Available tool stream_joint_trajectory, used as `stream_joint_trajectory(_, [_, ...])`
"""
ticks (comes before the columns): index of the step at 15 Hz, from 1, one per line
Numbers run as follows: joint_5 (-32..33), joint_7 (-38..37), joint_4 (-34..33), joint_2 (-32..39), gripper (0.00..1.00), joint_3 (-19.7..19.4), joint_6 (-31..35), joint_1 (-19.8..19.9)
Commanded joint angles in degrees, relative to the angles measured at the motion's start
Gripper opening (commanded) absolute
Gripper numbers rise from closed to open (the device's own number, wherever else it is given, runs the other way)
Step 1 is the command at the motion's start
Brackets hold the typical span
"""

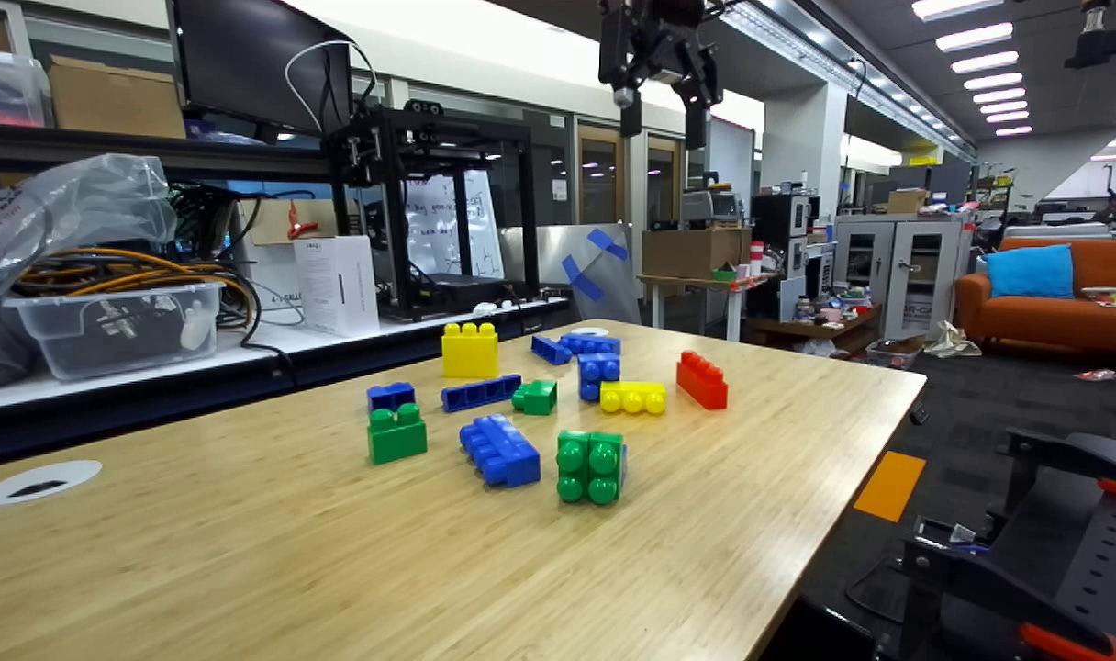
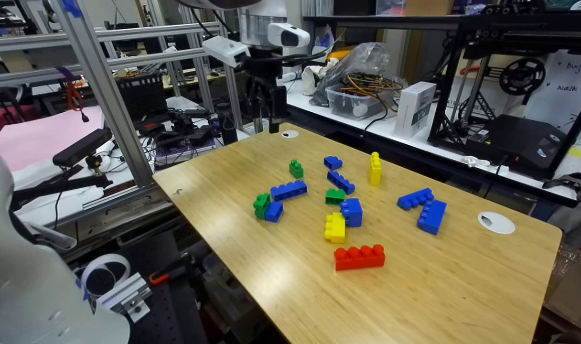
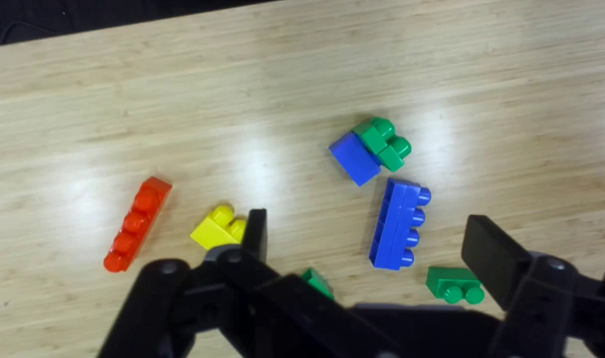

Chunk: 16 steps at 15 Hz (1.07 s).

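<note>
Wrist view. Gripper (image 3: 369,236), one, on a single arm: fingers spread wide, gripping nothing. Long blue block (image 3: 394,226), one, studs facing right: right of centre, in the gap between the fingers as framed, closer to the finger at right; long axis near upright in the frame, roughly crossing the line from fingertip to fingertip. Red block (image 3: 137,223), one, left. Yellow block (image 3: 210,233), one, left of centre, partly behind a finger. Short blue block (image 3: 354,158), one, right of centre, touching one of three green blocks (image 3: 379,144); another green lower right, the third lower centre, mostly hidden.

In an exterior view: tabletop (image 1: 292,569), one, across the lower frame; gripper well above it, top, right of centre; long blue block lower centre, below and left of the gripper. Orange sofa (image 1: 1099,262), one, right edge.

In an exterior view: blue blocks (image 2: 432,217), seven, long one included; green, three; yellow, two; red, one, lower centre. Long blue block below the gripper, slightly right, long axis near level.
</note>
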State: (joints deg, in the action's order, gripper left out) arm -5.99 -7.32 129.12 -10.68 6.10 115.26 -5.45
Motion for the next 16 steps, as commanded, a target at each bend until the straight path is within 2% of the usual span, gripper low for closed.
stream_joint_trajectory(1, [2.2, 5.4, -9.2, 8.9, 1.0, -0.5, -1.2, 0.1])
stream_joint_trajectory(8, [3.8, 18.3, -27.7, 25.1, 1.0, -2.0, -4.2, 1.3])
stream_joint_trajectory(10, [4.1, 19.8, -32.5, 29.3, 1.0, -2.3, -5.0, 1.8])
stream_joint_trajectory(12, [4.2, 17.4, -36.5, 32.5, 1.0, -2.6, -7.4, 1.9])
stream_joint_trajectory(13, [3.8, 18.1, -31.8, 29.7, 1.0, -2.3, -2.8, 2.1])
stream_joint_trajectory(16, [3.8, 17.8, -35.3, 32.2, 1.0, -2.3, -5.4, 2.1])
